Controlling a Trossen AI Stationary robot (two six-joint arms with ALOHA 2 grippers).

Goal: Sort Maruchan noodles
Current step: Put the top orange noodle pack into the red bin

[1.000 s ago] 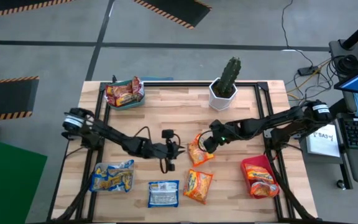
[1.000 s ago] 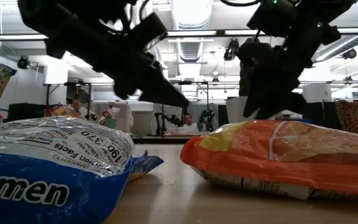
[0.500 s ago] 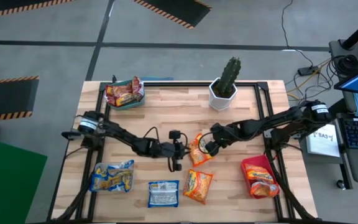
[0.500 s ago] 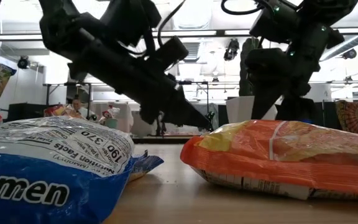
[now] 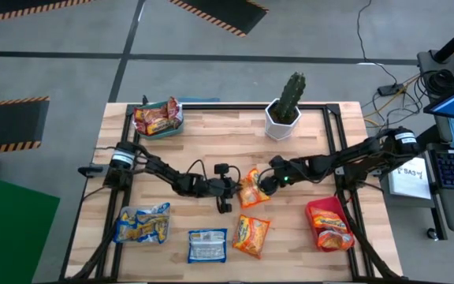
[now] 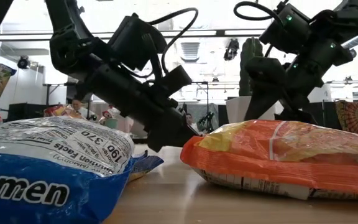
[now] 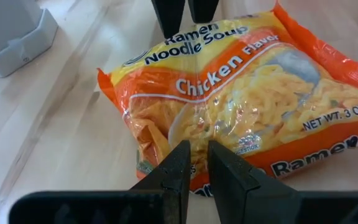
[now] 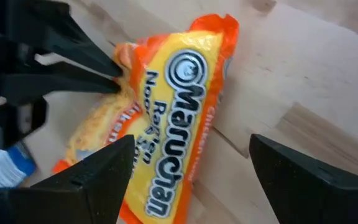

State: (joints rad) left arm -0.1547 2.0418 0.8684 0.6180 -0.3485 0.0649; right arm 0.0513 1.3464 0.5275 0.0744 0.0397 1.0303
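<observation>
An orange-yellow Maruchan packet point(image 5: 252, 190) lies flat on the table's middle. My left gripper point(image 5: 233, 190) is shut, and its tips point(image 8: 114, 78) reach the packet's left-hand edge. My right gripper point(image 8: 191, 140) stands open over the packet's other side point(image 5: 263, 186), one finger on either side, touching nothing that I can see. Another orange packet point(image 5: 251, 235) and a blue-white one point(image 5: 207, 246) lie near the front edge. They fill the low view's foreground, the orange packet point(image 6: 284, 155) beside the blue-white one point(image 6: 48, 168). My left gripper meets the orange packet at its edge on the table's left side point(image 8: 126, 82) with the tips of its shut fingers point(image 7: 182, 162). It comes from the table's left, slanting down. The packet stays flat on the table. Whether the tips pinch any film, I cannot tell.
A green tray point(image 5: 160, 120) with red packets stands at the far left. Blue-yellow packets point(image 5: 142, 225) lie at the near left, and a red tray point(image 5: 329, 225) of orange packets is at the near right. A cactus in a white pot point(image 5: 284, 110) stands at the far middle.
My left gripper has come down and toward the table's right, up to the orange packet's edge. My right gripper has opened above that packet and sunk a little. The packet has stayed in its place.
</observation>
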